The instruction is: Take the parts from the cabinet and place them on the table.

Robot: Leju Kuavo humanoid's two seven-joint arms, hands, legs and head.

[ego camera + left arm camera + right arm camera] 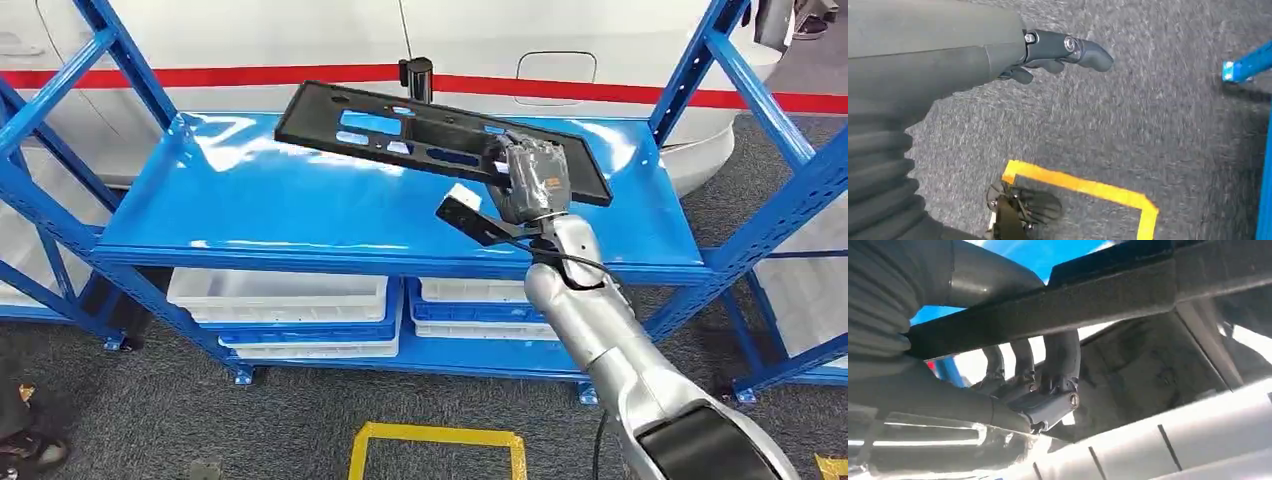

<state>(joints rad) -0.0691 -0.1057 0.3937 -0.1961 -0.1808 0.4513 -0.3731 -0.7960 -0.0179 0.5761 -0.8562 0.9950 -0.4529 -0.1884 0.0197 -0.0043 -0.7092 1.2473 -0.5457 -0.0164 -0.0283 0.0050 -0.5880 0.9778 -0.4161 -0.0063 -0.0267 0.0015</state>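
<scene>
The right robot hand [533, 180] grips a long black part [440, 140] near one end, lifted tilted above the blue shelf [300, 210]. The left robot hand [1058, 52] hangs empty, fingers loosely curled, over grey floor. Held off-centre, the part likely needs a slow, level withdrawal clear of the uprights.

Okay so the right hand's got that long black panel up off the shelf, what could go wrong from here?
The right hand grips the black panel near one end, so the long free side could sag or twist out of the grasp. Swinging it out, that far end might hit the blue upright of the rack.
</scene>
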